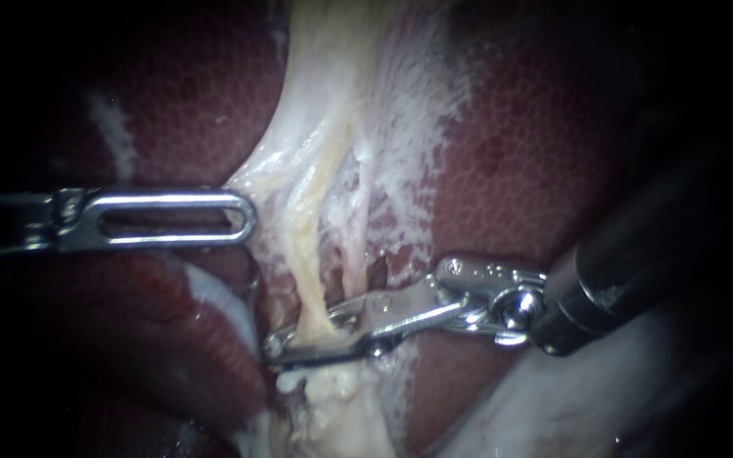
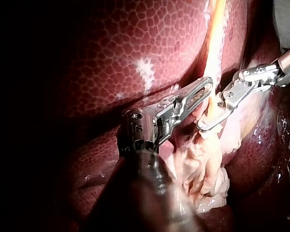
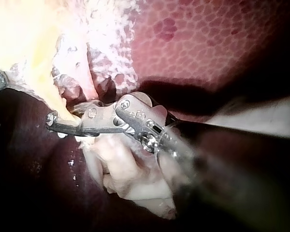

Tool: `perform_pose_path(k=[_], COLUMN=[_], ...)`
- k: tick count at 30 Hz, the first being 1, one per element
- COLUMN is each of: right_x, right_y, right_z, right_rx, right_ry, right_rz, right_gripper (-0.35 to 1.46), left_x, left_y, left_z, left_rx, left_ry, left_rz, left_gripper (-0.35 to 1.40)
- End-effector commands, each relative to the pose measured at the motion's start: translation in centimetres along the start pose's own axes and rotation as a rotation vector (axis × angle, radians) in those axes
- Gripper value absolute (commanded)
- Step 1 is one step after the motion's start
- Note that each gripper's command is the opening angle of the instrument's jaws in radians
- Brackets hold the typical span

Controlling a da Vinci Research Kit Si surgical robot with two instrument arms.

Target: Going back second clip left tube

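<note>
Endoscope view: right instrument [image 1: 303,332] comes in from the right and reaches across to the left tube [image 1: 309,271], the yellow strand running down the pale cleft between the liver [image 1: 536,153] lobes; its jaws are clamped on that tube low down, one each side, just above a pale fatty lump [image 1: 332,399]; a white clip end shows just below the jaw tips, the rest probably hidden inside them; a thinner pinkish strand [image 1: 358,246] sits just beside the tube and outside the bite, likely why the approach is square-on; left instrument [image 1: 243,218] lies flat at the edge of the pale sheet [image 1: 286,165], apparently to keep the cleft spread; whether it grips cannot be told. Left wrist view: left instrument [image 2: 205,86] has its tip just beside the left tube [image 2: 215,58], well up from the right instrument [image 2: 205,123], so the clamp site stays free; liver [image 2: 111,48] behind. Right wrist view: right instrument [image 3: 55,121] bites where the left tube [image 3: 41,84] meets the lump [image 3: 121,164]; the tube looks taut above. Judgement: backing out needs the jaws released first, then a straight pull along the shaft, or the tube may drag.
</note>
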Motion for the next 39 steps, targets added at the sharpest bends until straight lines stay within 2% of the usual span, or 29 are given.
perform_pose_path(k=[1,6,9,11,14,20,29,39], right_x=[0.0,-0.01,-0.01,0.0,0.01,0.03,0.07,0.19], right_y=[0.0,0.0,-0.02,-0.03,-0.03,-0.02,-0.03,-0.11], right_z=[0.0,0.0,0.0,0.01,0.04,0.05,0.03,-0.21], right_rx=[0.0,0.0,0.001,0.002,-0.005,-0.025,-0.051,-0.065], right_ry=[0.0,0.0,0.0,-0.001,-0.004,0.001,0.007,0.015], right_rz=[0.0,0.0,0.005,-0.066,-0.154,-0.224,-0.275,-0.275], right_gripper=[-0.35,-0.35,0.04,0.32,0.49,0.56,0.59,0.59], left_x=[0.0,0.0,0.0,0.0,0.01,0.01,0.01,0.01], left_y=[0.0,0.0,0.0,0.0,0.0,-0.01,-0.01,-0.01], left_z=[0.0,0.0,0.0,0.0,0.0,0.0,0.0,-0.01], left_rx=[0.0,0.0,0.0,0.0,0.0,-0.001,-0.001,-0.001], left_ry=[0.0,0.0,0.0,0.0,0.0,-0.001,-0.001,-0.001], left_rz=[0.0,0.0,0.0,0.0,0.0,0.0,0.0,0.0], left_gripper=[-0.35,-0.35,-0.35,-0.35,-0.35,-0.35,-0.35,-0.35])
